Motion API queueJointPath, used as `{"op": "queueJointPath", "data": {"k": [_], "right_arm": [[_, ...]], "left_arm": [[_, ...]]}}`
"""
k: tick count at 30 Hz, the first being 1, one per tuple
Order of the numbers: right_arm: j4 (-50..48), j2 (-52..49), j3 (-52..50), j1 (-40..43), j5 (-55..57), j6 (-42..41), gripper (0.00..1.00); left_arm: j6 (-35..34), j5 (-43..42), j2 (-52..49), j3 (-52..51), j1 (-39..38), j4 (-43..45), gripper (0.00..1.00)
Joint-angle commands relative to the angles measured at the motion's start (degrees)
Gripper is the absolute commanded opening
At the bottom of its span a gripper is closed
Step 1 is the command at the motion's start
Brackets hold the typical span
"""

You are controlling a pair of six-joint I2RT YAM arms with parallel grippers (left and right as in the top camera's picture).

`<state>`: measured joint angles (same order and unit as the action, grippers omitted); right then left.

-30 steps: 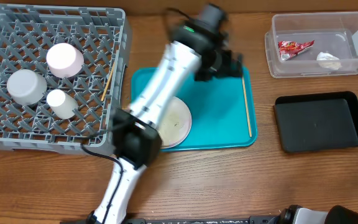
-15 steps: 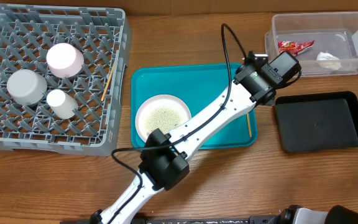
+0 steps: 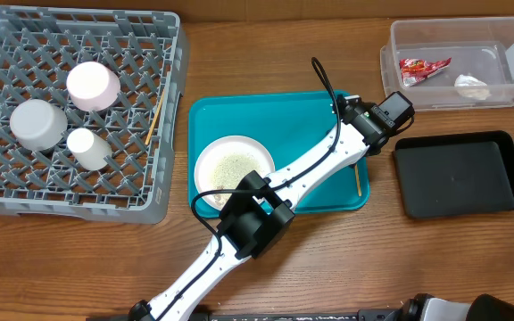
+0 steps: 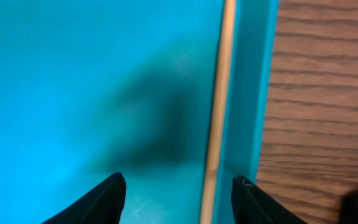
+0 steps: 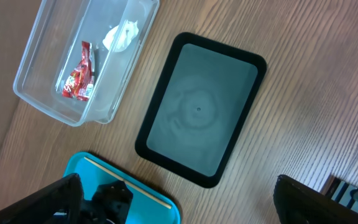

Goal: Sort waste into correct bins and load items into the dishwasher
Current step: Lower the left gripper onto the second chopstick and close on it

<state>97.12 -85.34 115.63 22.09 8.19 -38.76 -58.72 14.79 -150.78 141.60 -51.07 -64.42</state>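
Right, the left gripper hung low over the right edge of the teal tray, its two fingers apart and clamped on nothing, and the wooden chopstick ran straight between them, nearer the right-hand finger. That was the relation that counted: the stick's long axis lay front to back along the tray's right wall, close beside it, and the fingers stood either side, across that axis, so a squeeze looked likely to catch it, though the wall left little room. The right gripper was spread wide, holding nothing, off by the counter's right edge near the black bin, well apart from the stick, so the left arm was plainly the nearer. The plate with its rice crumbs sat on the tray's front-left part, apart from the left gripper. The red wrapper and the tissue lay in the clear tub at the counter's far right corner; the cup, the white bowl and the greyish bowl sat in the grey rack at the far left.
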Motion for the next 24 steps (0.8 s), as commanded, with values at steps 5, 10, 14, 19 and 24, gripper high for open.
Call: {"op": "queueJointPath", "data": {"k": [5, 10, 14, 19, 24], "right_arm": [[-0.1, 0.7, -0.2, 0.2, 0.8, -0.1, 1.00], [-0.1, 0.7, -0.2, 0.2, 0.8, -0.1, 1.00], [-0.1, 0.7, -0.2, 0.2, 0.8, -0.1, 1.00], [-0.1, 0.7, -0.2, 0.2, 0.8, -0.1, 0.99], [-0.1, 0.7, -0.2, 0.2, 0.8, -0.1, 1.00]], "left_arm": [[-1.7, -0.2, -0.8, 0.0, 0.0, 0.2, 0.54], [-1.0, 0.9, -1.3, 0.0, 0.0, 0.0, 0.54], [0.5, 1.1, -1.7, 0.0, -0.1, 0.0, 0.53], [0.9, 5.2, -1.8, 0.0, -0.7, 0.1, 0.51], [2.6, 8.1, -1.8, 0.0, -1.5, 0.3, 0.51]]}}
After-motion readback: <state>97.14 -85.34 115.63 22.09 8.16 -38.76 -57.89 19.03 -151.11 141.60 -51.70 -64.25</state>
